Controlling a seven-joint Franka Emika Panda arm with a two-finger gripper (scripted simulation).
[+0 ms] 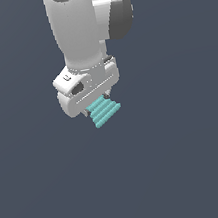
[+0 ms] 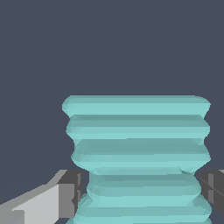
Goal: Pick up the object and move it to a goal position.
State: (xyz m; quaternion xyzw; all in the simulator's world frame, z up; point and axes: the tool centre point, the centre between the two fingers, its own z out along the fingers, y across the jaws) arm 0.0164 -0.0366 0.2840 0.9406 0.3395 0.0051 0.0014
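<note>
The object [image 1: 104, 112] is a small teal ribbed piece of stacked parallel bars. In the exterior view it hangs just under the white gripper [image 1: 99, 105], sticking out below the hand. In the wrist view the object [image 2: 138, 148] fills the middle, and the grey fingers [image 2: 70, 192] press against both of its sides. The gripper [image 2: 142, 192] is shut on the object. The fingertips are mostly hidden behind the hand in the exterior view. The object touches no surface that I can see.
The white arm [image 1: 78, 25] rises from the hand out of the exterior view's top. Around it is only a plain dark blue-grey background, with no other objects or edges in view.
</note>
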